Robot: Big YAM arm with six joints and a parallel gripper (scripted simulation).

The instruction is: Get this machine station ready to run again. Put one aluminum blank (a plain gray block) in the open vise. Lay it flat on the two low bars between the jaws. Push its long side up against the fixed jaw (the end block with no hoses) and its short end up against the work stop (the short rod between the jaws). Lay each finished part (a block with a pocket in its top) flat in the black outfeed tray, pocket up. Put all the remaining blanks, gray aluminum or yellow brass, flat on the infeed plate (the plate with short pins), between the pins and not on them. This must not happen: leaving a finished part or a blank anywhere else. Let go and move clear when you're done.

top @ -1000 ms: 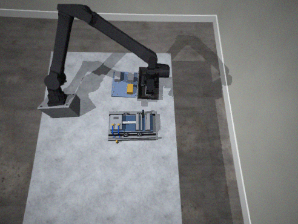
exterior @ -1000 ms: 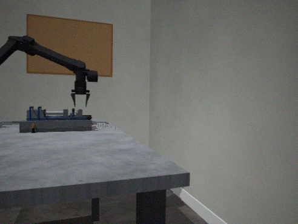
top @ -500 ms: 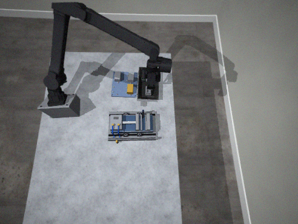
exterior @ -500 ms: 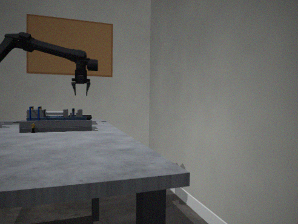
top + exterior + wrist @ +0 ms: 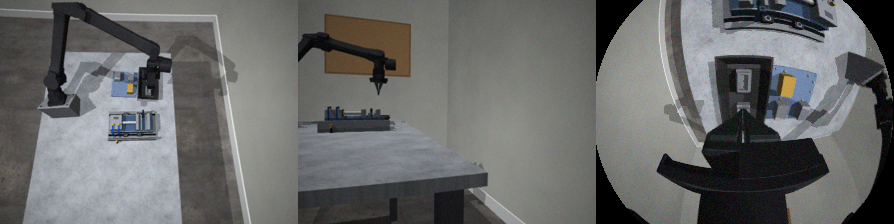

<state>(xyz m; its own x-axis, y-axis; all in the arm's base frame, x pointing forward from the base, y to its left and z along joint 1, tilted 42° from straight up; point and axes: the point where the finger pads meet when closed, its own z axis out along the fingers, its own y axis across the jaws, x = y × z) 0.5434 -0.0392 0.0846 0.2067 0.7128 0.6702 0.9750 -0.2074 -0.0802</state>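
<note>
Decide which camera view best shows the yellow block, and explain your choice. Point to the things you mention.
The wrist view is best: the yellow block (image 5: 129,88) (image 5: 787,85) appears largest there, with its top and a side visible on the blue plate (image 5: 119,91) (image 5: 805,79). The top view shows it smaller, on the same plate. The exterior view does not show the block.

Looks matt and dark on the arm (image 5: 115,30) (image 5: 352,49) (image 5: 882,95), smooth and matt on the yellow block (image 5: 129,88) (image 5: 787,86), dull metallic on the vise (image 5: 115,121) (image 5: 334,114) (image 5: 823,11), mottled like stone on the tabletop (image 5: 106,175) (image 5: 374,157) (image 5: 696,47). Could be matt plastic on the black tray (image 5: 148,98) (image 5: 719,90), too dim for certainty.
</note>
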